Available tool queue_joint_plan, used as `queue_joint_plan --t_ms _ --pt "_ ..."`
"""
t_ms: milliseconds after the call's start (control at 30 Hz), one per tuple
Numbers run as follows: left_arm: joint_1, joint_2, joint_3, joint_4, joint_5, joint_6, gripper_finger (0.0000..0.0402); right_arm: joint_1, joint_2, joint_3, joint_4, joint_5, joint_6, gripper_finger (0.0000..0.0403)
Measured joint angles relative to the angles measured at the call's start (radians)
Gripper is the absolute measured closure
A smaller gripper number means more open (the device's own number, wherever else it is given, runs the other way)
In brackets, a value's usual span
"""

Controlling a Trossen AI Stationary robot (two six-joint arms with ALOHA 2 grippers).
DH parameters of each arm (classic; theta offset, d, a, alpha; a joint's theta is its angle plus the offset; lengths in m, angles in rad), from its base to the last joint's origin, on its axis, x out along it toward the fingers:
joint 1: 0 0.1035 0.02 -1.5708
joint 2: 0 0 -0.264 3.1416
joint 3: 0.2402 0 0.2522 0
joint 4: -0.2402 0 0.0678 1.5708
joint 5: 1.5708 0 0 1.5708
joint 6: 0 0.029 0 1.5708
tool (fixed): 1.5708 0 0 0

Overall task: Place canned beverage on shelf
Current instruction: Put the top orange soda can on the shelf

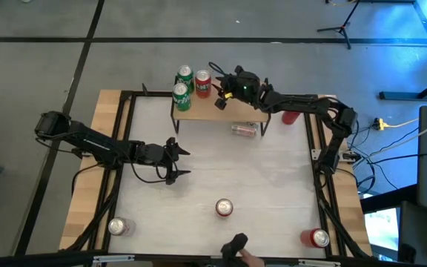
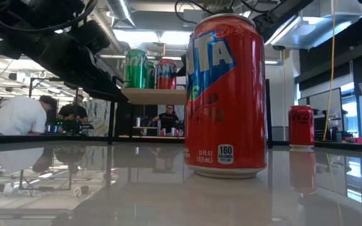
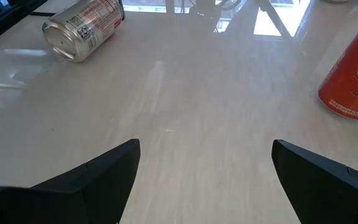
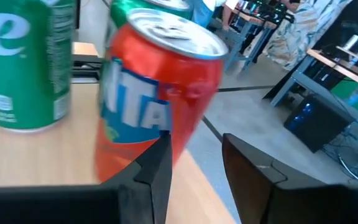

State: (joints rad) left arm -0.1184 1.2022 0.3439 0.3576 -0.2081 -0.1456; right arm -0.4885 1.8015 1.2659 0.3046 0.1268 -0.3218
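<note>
At the top centre of the high view, the shelf (image 1: 224, 110) stands on the worktop (image 1: 273, 178) with two green cans (image 1: 181, 96) and a red can (image 1: 203, 84) upright on its left end. The right claw (image 1: 221, 95) is at that red can; its fingers are partly parted, and whether they grip the can cannot be told. The left claw (image 1: 180, 162), at centre left, hovers wide open and empty. A silver can (image 1: 244, 130) lies on its side just below the shelf. Another red can (image 1: 224, 208) stands at bottom centre.
</note>
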Motion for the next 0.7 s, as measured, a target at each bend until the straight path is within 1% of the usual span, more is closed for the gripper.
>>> queue_joint_plan --t_ms 300,433,533,700 --pt "0.0 0.0 0.0 0.002 0.0 0.017 0.0046 -0.002 0.0 0.0 0.036 -0.024 0.001 0.0265" --pt "0.0 0.0 0.0 0.002 0.0 0.017 0.0047 0.007 -0.004 0.0 -0.042 0.013 0.002 0.0265" --pt "0.0 0.0 0.0 0.002 0.0 0.017 0.0046 0.031 -0.011 0.0 -0.079 0.022 0.006 0.0265" --pt "0.0 0.0 0.0 0.002 0.0 0.017 0.0047 0.093 -0.012 0.0 -0.116 -0.004 0.014 0.0265"
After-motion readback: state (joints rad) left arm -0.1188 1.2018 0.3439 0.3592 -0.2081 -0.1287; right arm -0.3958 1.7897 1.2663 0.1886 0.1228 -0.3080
